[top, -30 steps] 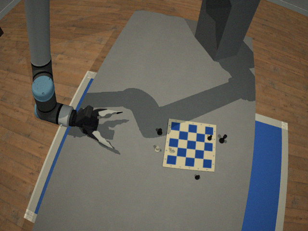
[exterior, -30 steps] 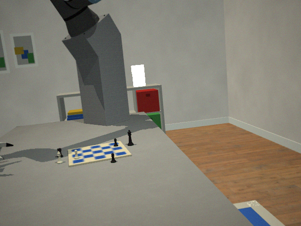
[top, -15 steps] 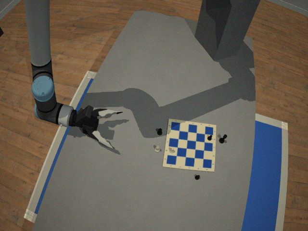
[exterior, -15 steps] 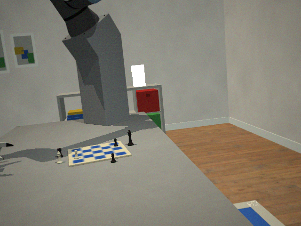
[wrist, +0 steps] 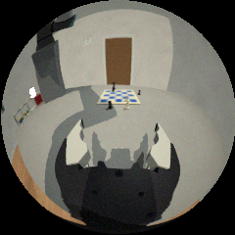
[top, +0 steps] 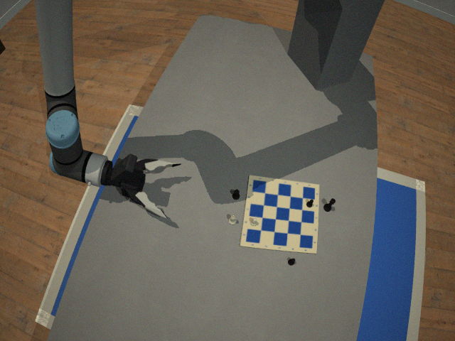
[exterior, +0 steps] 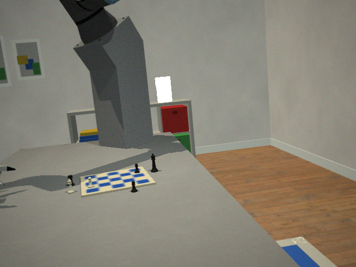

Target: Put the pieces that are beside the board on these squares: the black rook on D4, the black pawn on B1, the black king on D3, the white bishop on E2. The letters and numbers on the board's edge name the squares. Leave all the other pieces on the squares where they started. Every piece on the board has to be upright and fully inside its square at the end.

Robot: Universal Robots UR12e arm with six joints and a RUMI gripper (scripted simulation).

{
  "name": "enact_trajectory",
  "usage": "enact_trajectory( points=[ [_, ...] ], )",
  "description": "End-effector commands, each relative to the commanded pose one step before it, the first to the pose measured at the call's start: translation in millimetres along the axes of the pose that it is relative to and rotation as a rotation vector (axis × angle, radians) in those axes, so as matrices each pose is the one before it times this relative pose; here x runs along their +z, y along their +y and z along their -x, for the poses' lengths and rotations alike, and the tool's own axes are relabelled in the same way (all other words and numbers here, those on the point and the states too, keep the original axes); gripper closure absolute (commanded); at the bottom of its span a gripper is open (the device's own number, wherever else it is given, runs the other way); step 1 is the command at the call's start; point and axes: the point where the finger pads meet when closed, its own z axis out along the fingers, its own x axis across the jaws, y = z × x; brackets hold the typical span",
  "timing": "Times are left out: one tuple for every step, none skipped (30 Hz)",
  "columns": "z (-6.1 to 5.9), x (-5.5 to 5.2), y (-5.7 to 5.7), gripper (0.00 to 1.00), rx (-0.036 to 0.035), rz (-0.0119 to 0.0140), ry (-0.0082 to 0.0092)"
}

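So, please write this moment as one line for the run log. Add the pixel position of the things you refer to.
hand (top: 173, 190) (wrist: 119, 122): open, away from pieces | king (top: 329, 204) (exterior: 154, 163) (wrist: 114, 87): upright beside board (top: 278, 249) (exterior: 107, 192) (wrist: 118, 103) | four pieces still to place

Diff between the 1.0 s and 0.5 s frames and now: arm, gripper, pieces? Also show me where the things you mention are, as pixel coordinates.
No visible change. The gripper (top: 173, 190) (wrist: 119, 122) is open and holds nothing, at the same spot off to the side of the board (top: 282, 249) (exterior: 117, 189) (wrist: 118, 103). The arm's pose looks the same, and the pieces on and beside the board stand where they stood.
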Motion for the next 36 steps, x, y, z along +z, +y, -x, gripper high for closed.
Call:
enact_trajectory(
  points=[
    [0.23, -5.58, -22.87, 0.00, -0.00089, 0.00094, 0.00004],
    [0.00, 0.00, 0.00, 0.00, 0.00000, 0.00000, 0.00000],
    [0.00, 0.00, 0.00, 0.00, 0.00000, 0.00000, 0.00000],
    [0.23, -1.44, -6.60, 0.00, 0.00000, 0.00000, 0.00000],
    [0.24, -1.48, -6.80, 0.00, 0.00000, 0.00000, 0.00000],
    [0.23, -1.49, -6.81, 0.00, 0.00000, 0.00000, 0.00000],
    [0.23, -1.45, -6.63, 0.00, 0.00000, 0.00000, 0.00000],
    [0.22, -1.37, -6.27, 0.00, 0.00000, 0.00000, 0.00000],
    [0.20, -1.26, -5.75, 0.00, 0.00000, 0.00000, 0.00000],
    [0.18, -1.11, -5.08, 0.00, 0.00000, 0.00000, 0.00000],
    [0.15, -0.94, -4.29, 0.00, 0.00000, 0.00000, 0.00000],
    [0.12, -0.75, -3.44, 0.00, 0.00000, 0.00000, 0.00000],
    [0.09, -0.56, -2.56, 0.00, 0.00000, 0.00000, 0.00000],
    [0.06, -0.38, -1.72, 0.00, 0.00000, 0.00000, 0.00000],
    [0.03, -0.21, -0.97, 0.00, 0.00000, 0.00000, 0.00000],
    [0.01, -0.08, -0.39, 0.00, 0.00000, 0.00000, 0.00000],
    [0.00, -0.01, -0.06, 0.00, 0.00000, 0.00000, 0.00000],
    [0.00, 0.00, 0.00, 0.00, 0.00000, 0.00000, 0.00000],
    [0.00, 0.00, 0.00, 0.00, 0.00000, 0.00000, 0.00000],
    [0.00, 0.00, 0.00, 0.00, 0.00000, 0.00000, 0.00000],
    [0.00, 0.00, 0.00, 0.00, 0.00000, 0.00000, 0.00000],
    [-0.25, 0.82, 3.53, 0.00, -0.00008, 0.00000, -0.00007],
    [0.01, 0.02, 0.00, 0.00, -0.00013, 0.00019, -0.00010],
    [0.02, 0.06, -0.01, 0.00, -0.00035, 0.00049, -0.00026],
    [0.03, 0.11, -0.03, 0.00, -0.00066, 0.00094, -0.00050],
    [0.05, 0.18, -0.04, 0.00, -0.00106, 0.00151, -0.00080],
    [0.07, 0.26, -0.06, 0.00, -0.00154, 0.00219, -0.00117],
    [0.09, 0.35, -0.08, 0.00, -0.00209, 0.00298, -0.00158],
    [0.11, 0.44, -0.11, 0.00, -0.00270, 0.00386, -0.00205],
    [0.14, 0.55, -0.13, 0.00, -0.00337, 0.00483, -0.00255],
    [0.16, 0.66, -0.16, 0.00, -0.00409, 0.00588, -0.00309],
    [0.19, 0.76, -0.20, 0.00, -0.00484, 0.00700, -0.00365],
    [0.21, 0.87, -0.23, 0.00, -0.00562, 0.00817, -0.00424],
    [0.22, 0.97, -0.27, 0.00, -0.00642, 0.00940, -0.00484],
    [0.23, 1.07, -0.32, 0.00, -0.00724, 0.01068, -0.00545],
    [0.00, 0.00, 0.00, 0.00, 0.00000, 0.00000, 0.00000]
  ],
)
